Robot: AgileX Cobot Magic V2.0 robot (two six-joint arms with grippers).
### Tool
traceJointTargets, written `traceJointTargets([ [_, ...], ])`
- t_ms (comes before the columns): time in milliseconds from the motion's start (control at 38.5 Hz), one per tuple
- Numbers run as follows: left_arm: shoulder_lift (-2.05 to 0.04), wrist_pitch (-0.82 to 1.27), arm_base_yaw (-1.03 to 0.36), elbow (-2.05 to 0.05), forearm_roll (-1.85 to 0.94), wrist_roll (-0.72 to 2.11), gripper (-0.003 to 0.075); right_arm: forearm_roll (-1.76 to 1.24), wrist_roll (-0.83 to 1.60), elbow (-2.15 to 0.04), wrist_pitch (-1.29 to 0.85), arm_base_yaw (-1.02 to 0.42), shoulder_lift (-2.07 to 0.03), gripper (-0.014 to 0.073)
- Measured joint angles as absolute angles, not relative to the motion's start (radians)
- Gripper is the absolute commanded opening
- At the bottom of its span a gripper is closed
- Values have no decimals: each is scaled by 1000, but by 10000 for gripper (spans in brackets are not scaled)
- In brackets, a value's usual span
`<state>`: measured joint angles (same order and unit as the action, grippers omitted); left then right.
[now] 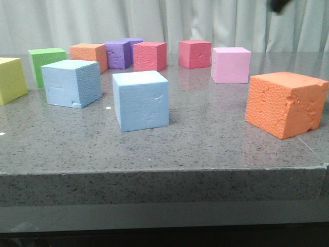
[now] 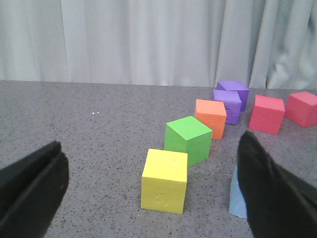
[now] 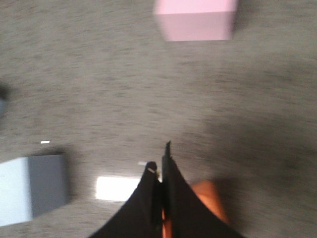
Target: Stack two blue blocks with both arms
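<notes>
Two blue blocks (unstacked); left end effector apart, right end effector together.

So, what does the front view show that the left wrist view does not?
Only the front view shows the pink block, the big orange block and both blue blocks whole. Only the left wrist view shows the left claw, open. Both show the yellow block, green block, small orange block, purple blocks and red blocks.

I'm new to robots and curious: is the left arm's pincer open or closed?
Open. In its wrist view the left pincer has fingers far apart, with nothing held between them.
</notes>
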<state>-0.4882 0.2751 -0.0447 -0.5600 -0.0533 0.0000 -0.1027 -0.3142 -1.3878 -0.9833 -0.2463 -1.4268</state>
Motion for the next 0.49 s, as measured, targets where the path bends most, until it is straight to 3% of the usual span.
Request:
traceJointTargets([
  [234,-488,275,-45,-560,-53,0,669,-92,-213,-1182,-965,-46,-1240,-60],
  [494,-488,274,-45,-560,-53,0,669,-92,-139,-886,-727,-28,-932,-60],
])
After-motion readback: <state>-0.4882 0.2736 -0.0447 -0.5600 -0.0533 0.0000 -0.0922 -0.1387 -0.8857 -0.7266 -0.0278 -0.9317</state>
